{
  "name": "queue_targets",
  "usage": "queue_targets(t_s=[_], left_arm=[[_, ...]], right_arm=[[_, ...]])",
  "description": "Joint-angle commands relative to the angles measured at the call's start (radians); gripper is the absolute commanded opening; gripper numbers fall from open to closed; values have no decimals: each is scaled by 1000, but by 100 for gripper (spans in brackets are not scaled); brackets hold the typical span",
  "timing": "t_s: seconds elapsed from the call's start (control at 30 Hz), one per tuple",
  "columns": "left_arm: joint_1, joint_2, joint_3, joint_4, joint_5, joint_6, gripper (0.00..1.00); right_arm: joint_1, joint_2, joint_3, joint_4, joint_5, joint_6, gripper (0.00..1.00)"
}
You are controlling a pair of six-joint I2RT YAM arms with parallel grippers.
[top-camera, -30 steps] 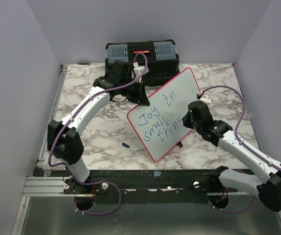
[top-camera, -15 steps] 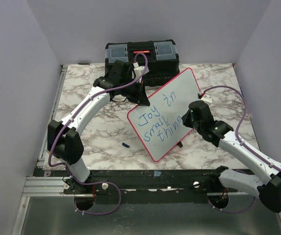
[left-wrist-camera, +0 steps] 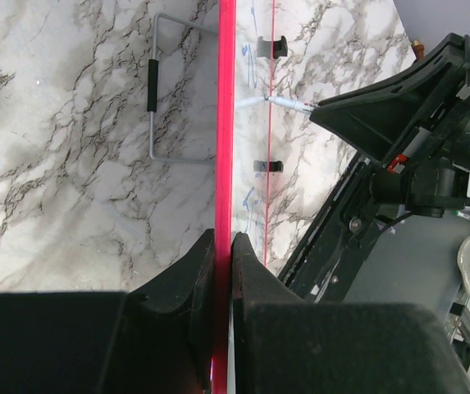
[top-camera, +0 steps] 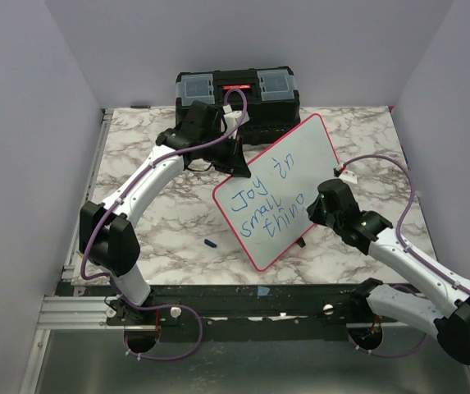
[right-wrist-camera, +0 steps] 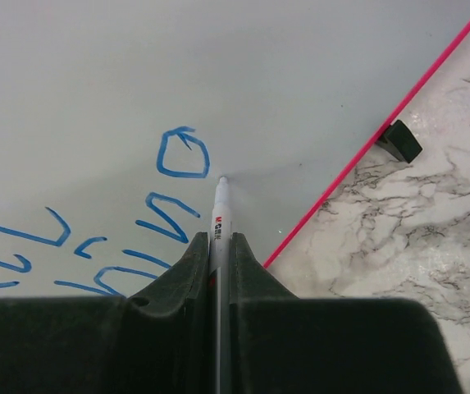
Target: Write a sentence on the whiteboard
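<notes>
Left fingers (left-wrist-camera: 192, 283) pinched tight on whiteboard (top-camera: 277, 176) rim, board tilted mid-frame on worktop (top-camera: 165, 226). Right fingers (right-wrist-camera: 187, 275) clamp marker (right-wrist-camera: 221, 215), tip at board. Looks light, stiff, slick, so edge grip seems right.

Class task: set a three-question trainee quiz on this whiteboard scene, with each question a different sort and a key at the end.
1. True or false: the left gripper is clamped on the red rim of the whiteboard.
2. Multiple choice: what is the right gripper holding? A) a marker with its tip on the board; B) an eraser; C) nothing.
3. Fill in: the first word written on the board is ___.

Key: 1 true; 2 A; 3 Joy.
</notes>
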Motion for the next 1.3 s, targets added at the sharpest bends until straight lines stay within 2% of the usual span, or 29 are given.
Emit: queue_targets(t_s=[0.0,0.3,0.7,1.27], left_arm=[[-8,-21,-3,6,-32,56,0],[-9,-26,-8,8,-32,56,0],[-9,-31,-11,9,-33,56,0],[-9,-24,-8,5,-38,61,0]], right_arm=[[2,-22,-42,-35,-25,30,1],[2,-37,-71,-44,-33,48,1],[2,-75,29,-59,31,29,1],[1,72,100,23,68,-6,1]])
